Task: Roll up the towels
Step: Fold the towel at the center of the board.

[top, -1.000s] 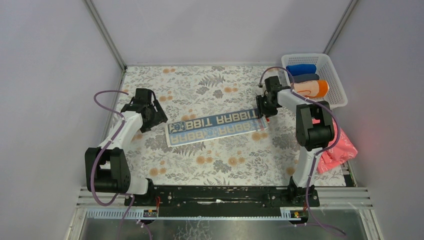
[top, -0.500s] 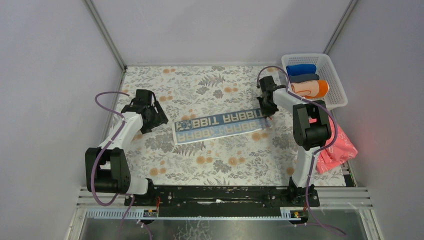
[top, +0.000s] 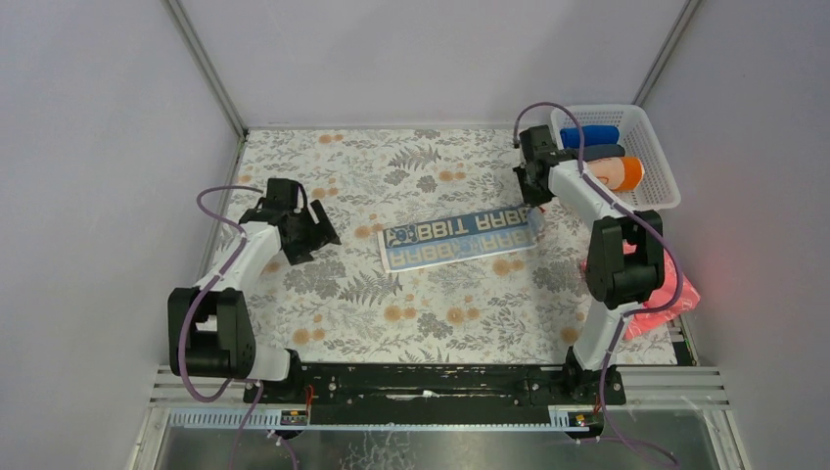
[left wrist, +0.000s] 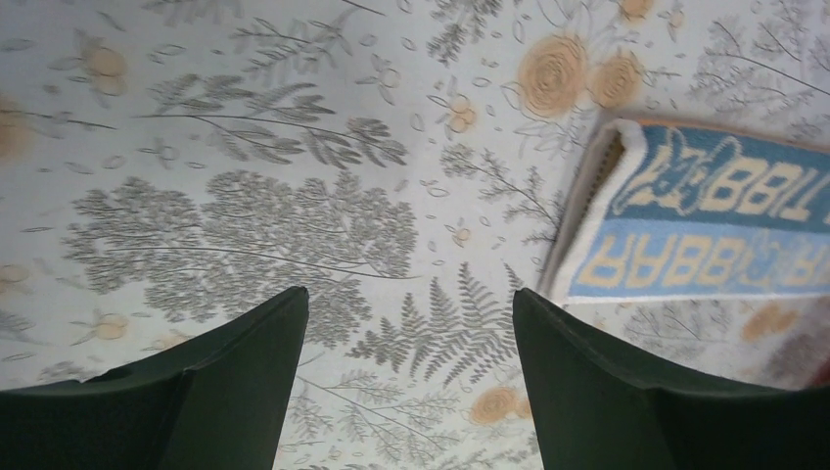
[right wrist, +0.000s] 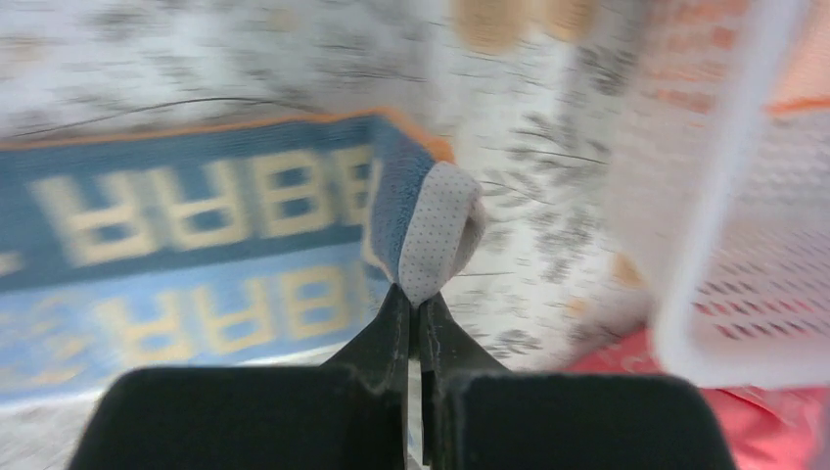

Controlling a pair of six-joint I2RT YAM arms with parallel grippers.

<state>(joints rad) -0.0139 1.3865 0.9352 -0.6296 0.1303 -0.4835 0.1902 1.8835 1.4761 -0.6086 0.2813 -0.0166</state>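
So the right fingers (right wrist: 416,294) are pressed together on a corner of the blue towel (right wrist: 196,245), and a little fold of it bunches up just above the tips. My guess is that's there to pull or straighten the strip before rolling, since the rest of it stretches away to the left of those fingers, flat on the tabletop (top: 440,313).

The left fingers (left wrist: 406,299) are spread wide with nothing between them, hovering over bare floral print. The towel's other end sits past the right-hand finger, up and off to the side, not touching. It is moving, ready to catch that end.

Texture-wise the towel looks like soft terry: two shades of blue, cream block lettering, a thin orange edge and a pale dimpled underside where it's folded over. It's a long narrow strip and pretty floppy.

The white mesh basket (top: 666,201), just right of the pinching fingers, holds an orange roll (top: 619,173).
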